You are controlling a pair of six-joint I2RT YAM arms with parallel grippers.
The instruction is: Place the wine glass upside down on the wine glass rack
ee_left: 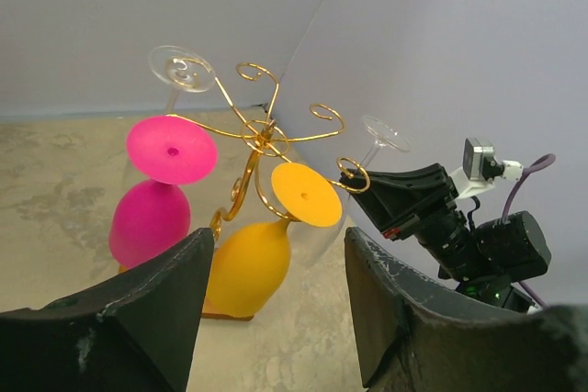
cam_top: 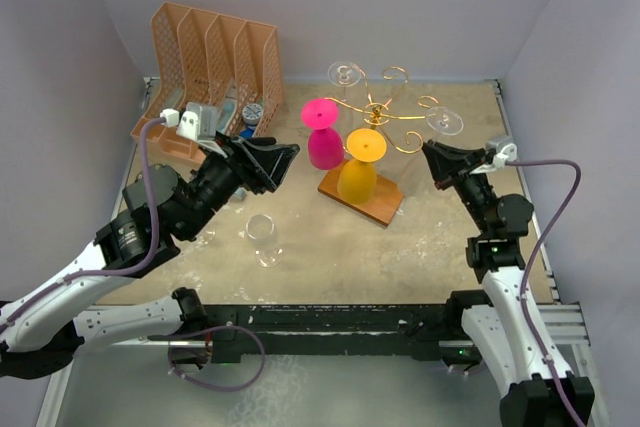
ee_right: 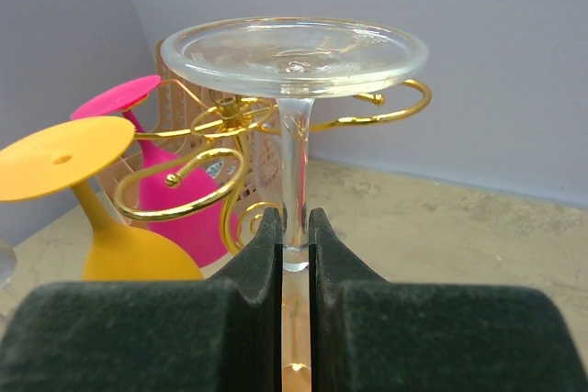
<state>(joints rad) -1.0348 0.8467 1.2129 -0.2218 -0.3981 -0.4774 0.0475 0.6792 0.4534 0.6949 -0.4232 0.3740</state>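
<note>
Your right gripper (ee_right: 294,231) pinches the inverted wine glass (ee_right: 292,52) by its stem, foot up, beside the wine glass rack (ee_right: 180,215). Your left gripper (ee_left: 276,263) hangs released, apart.

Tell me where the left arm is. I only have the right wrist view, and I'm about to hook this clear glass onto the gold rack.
Observer: The left gripper hovers to the left of the rack, its fingers open and empty, touching nothing.
Operator: Any glasses on the table?
Observer: Yes, one upright clear glass stands on the table, to the near left of the rack.
Operator: Is the back of the rack free?
Observer: Not entirely. A third clear glass hangs upside down on a back arm.
</note>
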